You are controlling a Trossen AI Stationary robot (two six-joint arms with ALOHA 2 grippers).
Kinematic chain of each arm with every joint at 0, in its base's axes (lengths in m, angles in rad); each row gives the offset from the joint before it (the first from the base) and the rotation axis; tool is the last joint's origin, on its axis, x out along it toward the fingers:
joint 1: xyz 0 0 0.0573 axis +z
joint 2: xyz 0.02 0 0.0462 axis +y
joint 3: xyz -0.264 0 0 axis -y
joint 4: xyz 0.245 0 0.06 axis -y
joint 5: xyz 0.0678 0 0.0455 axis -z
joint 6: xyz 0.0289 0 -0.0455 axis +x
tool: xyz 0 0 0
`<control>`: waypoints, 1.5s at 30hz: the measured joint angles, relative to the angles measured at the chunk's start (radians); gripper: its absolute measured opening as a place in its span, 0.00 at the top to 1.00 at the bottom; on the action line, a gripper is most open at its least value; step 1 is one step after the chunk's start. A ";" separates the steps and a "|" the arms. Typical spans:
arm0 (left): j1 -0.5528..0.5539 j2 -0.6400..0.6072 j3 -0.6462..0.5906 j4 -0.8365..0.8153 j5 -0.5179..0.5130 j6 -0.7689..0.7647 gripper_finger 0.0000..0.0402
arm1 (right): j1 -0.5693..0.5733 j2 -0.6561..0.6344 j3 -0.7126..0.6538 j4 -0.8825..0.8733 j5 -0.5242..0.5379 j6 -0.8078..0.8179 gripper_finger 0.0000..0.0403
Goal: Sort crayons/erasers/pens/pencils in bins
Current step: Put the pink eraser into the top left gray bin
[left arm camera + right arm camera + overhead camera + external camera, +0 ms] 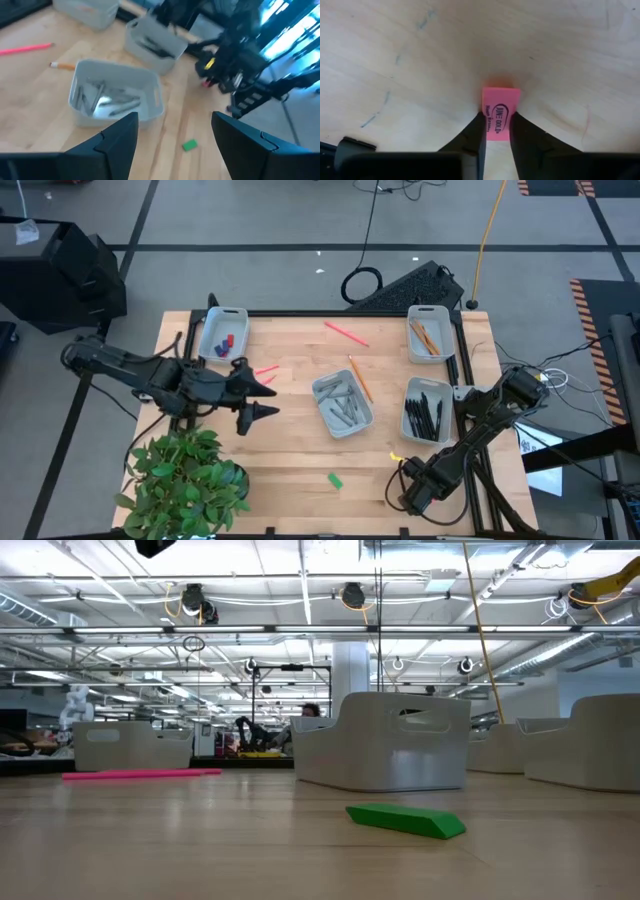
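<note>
The wooden table [300, 440] carries four bins, taken here relative to the centre bin [343, 403]. That centre bin holds the grey crayons [342, 406]. The bin of black pens [428, 411] stands to its right, the bin of orange pencils [430, 333] lies beyond that one at the far right corner, and the bin of erasers [222, 334], with red and blue blocks inside, sits at the far left corner. The left gripper [268, 395] hovers left of the centre bin with its fingers [120, 137] spread apart and nothing between them. The right gripper [410, 498] is low at the near edge, to the right and nearer than the centre bin; its fingers [475, 135] are clamped on a pink eraser [499, 113] resting on the table surface. A potted plant [180, 480] occupies the near left corner. Loose items remain on the wood: a pink pencil [346, 333] beyond the centre bin, an orange pencil [361, 379] touching its right edge, two more pink pencils [265, 369] to its left, and a green eraser [335, 479] on the near side.
</note>
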 joint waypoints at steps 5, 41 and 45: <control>0.017 -0.046 0.000 0.013 -0.003 0.021 0.36 | -0.006 -0.063 -0.001 0.019 0.048 0.006 0.86; 0.548 0.140 -0.061 0.672 0.655 -0.003 0.36 | -0.923 -0.472 0.233 0.718 0.149 -1.483 0.86; 0.564 0.142 -0.061 0.669 0.667 0.064 0.36 | -0.938 -0.456 0.267 0.719 0.182 -1.485 0.86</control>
